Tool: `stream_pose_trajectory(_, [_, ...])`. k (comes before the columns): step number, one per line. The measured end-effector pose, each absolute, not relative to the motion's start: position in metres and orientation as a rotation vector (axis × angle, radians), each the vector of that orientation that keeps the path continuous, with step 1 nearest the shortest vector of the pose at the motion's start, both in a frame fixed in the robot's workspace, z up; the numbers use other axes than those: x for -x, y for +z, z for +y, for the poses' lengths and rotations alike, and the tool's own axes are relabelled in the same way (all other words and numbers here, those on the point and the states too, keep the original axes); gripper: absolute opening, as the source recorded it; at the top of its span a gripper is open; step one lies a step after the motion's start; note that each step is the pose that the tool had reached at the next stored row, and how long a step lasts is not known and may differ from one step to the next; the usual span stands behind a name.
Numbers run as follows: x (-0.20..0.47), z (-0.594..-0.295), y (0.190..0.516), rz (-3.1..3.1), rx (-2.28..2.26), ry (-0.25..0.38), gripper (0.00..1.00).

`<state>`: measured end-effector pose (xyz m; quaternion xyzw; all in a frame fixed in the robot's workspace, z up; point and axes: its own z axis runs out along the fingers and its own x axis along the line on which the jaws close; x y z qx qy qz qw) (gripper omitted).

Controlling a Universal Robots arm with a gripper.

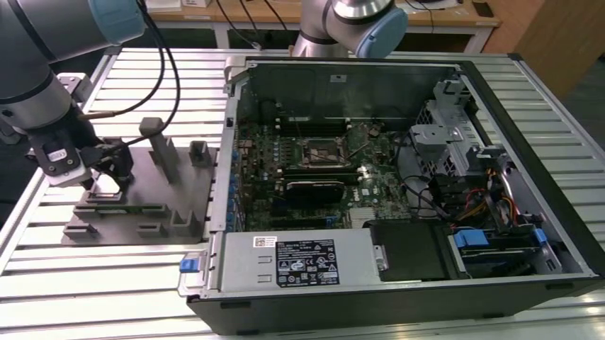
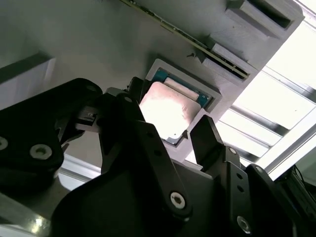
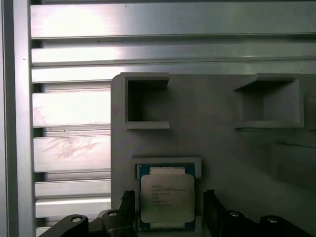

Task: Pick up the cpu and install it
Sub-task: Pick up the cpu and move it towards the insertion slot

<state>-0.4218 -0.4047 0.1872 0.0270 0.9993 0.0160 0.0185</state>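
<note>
Silvery metal caps the cpu point(image 3: 167, 201), which lies flat in a shallow rimmed pocket point(image 3: 165, 161) of the grey fixture point(image 3: 222, 143), at the lower left of the exterior view. The pincer point(image 3: 168, 197) straddles it, released. In both wrist views its dark fingers point(image 3: 127, 210) stand off two opposite edges of the chip, with a sliver of gap on either side. For a good grip, I judge they should sit square to those edges and evenly spaced, meeting the chip together rather than shoving it against the pocket wall, with light pressure and set low enough to catch the thin board. The fixture rests on the slatted metal surface point(image 3: 69, 108), beside the open computer case point(image 1: 529, 142)
</note>
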Motion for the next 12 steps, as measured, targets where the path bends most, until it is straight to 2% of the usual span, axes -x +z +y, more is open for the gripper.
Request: stream_pose_trajectory(12, [0.4218, -0.4025, 0.1828, 3.103, -0.080, 0.051, 0.66])
